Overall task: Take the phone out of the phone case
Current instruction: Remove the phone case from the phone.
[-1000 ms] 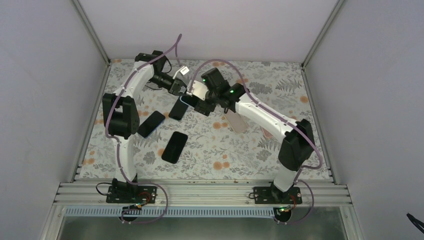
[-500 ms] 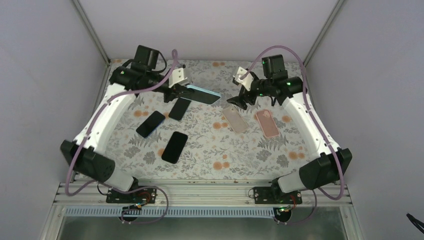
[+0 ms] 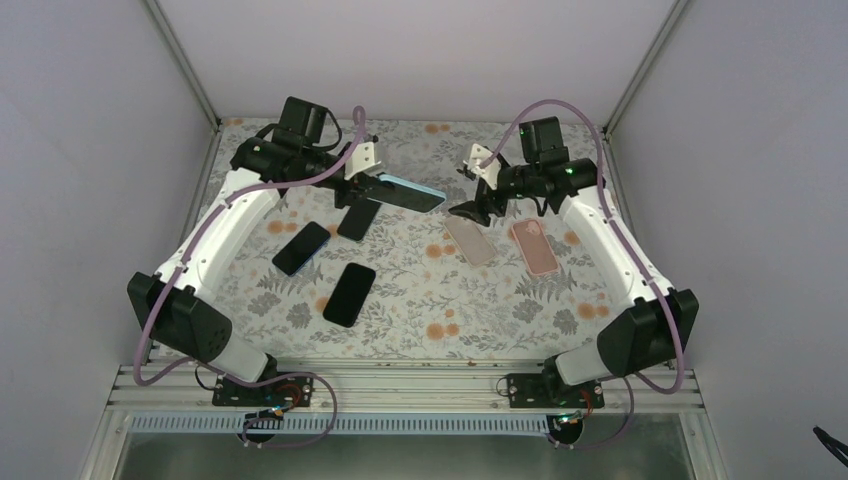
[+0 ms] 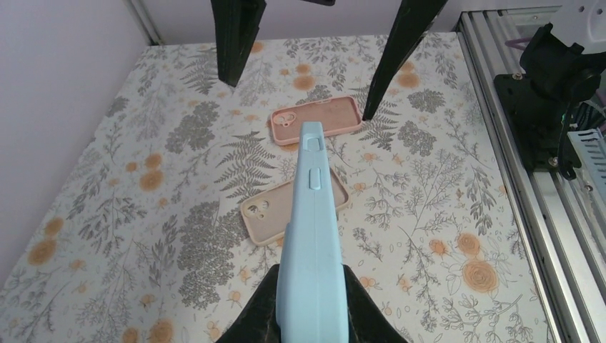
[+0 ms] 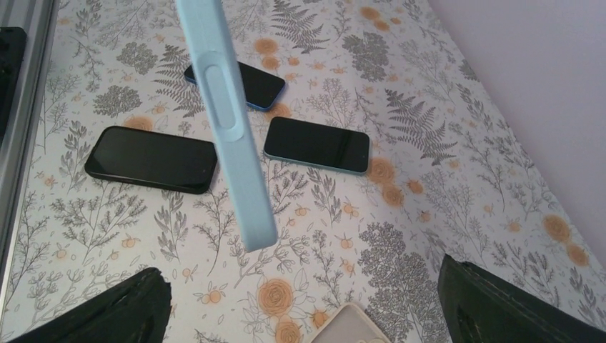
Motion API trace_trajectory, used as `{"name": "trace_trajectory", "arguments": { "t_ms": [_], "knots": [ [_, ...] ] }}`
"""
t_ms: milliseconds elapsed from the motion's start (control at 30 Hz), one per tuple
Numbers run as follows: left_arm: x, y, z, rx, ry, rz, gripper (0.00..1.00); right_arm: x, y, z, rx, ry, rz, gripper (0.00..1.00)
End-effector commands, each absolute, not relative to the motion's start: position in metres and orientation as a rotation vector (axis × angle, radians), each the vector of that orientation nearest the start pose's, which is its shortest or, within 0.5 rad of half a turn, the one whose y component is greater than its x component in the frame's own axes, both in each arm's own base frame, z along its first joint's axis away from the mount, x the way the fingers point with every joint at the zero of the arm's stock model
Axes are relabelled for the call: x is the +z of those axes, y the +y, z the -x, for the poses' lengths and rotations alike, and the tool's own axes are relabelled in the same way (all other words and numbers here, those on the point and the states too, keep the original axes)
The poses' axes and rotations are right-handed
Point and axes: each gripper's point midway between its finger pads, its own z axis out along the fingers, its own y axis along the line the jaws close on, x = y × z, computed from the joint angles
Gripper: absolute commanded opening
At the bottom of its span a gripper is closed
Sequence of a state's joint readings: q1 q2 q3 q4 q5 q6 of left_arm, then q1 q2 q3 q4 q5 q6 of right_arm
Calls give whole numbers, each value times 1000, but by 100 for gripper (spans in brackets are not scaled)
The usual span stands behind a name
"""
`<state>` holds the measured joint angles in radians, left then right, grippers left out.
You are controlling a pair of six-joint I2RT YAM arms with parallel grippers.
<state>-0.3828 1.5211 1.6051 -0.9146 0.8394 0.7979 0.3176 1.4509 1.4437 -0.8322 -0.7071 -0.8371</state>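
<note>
Left fingers: the black left fingers [image 4: 259,318] are clamping shut on the near end of the black phone in a light blue case [image 4: 312,236], one finger pressing on each flat side.
Task thing: the black phone in a light blue case is hanging in the air above the floral-printed surface [image 3: 430,310]. Its buttoned edge is facing the left wrist camera, and its free end is pointing away toward the other arm.
Right fingers: the black right fingers [image 5: 100,314] are standing spread wide and holding nothing. In the left wrist view the free end of the case is pointing into the gap between them. It is staying clear of both, so nothing is touching there.
Black phones, count: three flat black-faced phones are lying screen up on the left half of the surface. The nearest [image 3: 350,293] is sitting closest to the arm bases. The second [image 3: 302,248] is lying just beyond it, to the left. The third [image 3: 357,217] is lying farthest back, partly under the held case.
Empty cases, count: two are lying open side up on the right half, side by side and near each other. A beige soft case [image 3: 470,240] is lying on the left of the pair and a pink soft case [image 3: 534,247] on the right, both below the spread right fingers.
</note>
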Motion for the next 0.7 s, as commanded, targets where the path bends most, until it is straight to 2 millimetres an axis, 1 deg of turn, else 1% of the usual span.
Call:
{"name": "trace_trajectory", "arguments": {
  "t_ms": [0, 100, 200, 300, 433, 533, 667],
  "knots": [
    [344, -265, -290, -796, 1452, -1515, 2, 295, 228, -330, 595, 1619, 1436, 95],
    [347, -266, -288, -803, 1446, -1517, 2, 295, 229, -339, 584, 1631, 1409, 94],
    [346, -267, -285, -810, 1448, -1527, 2, 297, 228, -351, 541, 1633, 1373, 94],
    [344, -267, -284, -816, 1449, -1533, 2, 300, 228, -358, 525, 1621, 1357, 93],
    [344, -268, -283, -822, 1448, -1541, 2, 296, 226, -371, 485, 1633, 1338, 92],
    [346, -268, -281, -830, 1440, -1548, 2, 293, 223, -378, 468, 1640, 1338, 92],
    [345, -268, -277, -840, 1442, -1566, 2, 295, 218, -386, 466, 1644, 1340, 91]
  ]
}}
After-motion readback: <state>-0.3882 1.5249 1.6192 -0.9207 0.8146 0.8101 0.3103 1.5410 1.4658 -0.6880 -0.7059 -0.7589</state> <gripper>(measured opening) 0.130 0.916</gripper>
